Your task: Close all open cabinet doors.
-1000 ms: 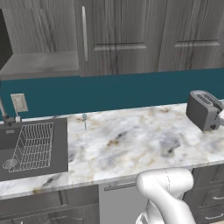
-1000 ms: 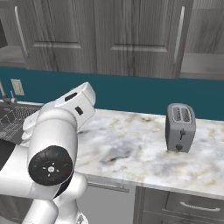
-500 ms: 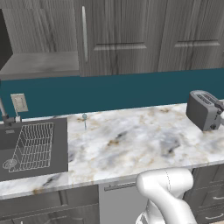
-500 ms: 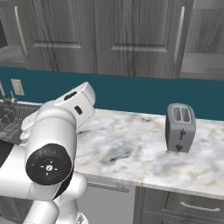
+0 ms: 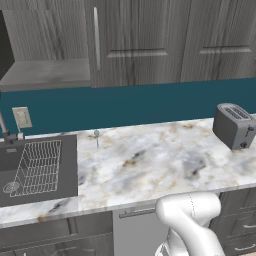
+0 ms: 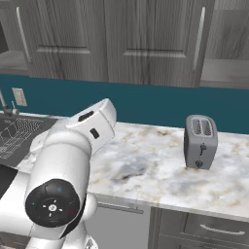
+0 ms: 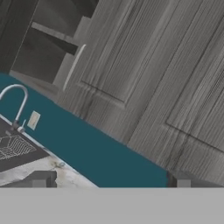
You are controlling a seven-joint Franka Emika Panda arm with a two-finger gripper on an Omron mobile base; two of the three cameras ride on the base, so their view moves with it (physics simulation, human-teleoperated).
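Note:
Grey wood-grain upper cabinet doors (image 5: 135,40) run along the wall, shut, one with a long silver bar handle (image 5: 96,45). Left of that handle a cabinet stands open (image 5: 45,72), showing its bare shelf floor; its own door is out of frame. In the hand view the same open cabinet (image 7: 48,48) is at the upper left, beside the handle (image 7: 74,65). In the right base view another open cabinet (image 6: 226,73) shows right of a handle (image 6: 199,39). My gripper (image 7: 109,183) is open and holds nothing, well short of the cabinets.
A marble counter (image 5: 150,165) runs below a teal backsplash (image 5: 140,105). A sink with a wire rack (image 5: 35,165) and a faucet (image 7: 17,98) lie at the left. A grey toaster (image 6: 199,141) stands at the right. Drawer fronts (image 6: 209,228) sit under the counter.

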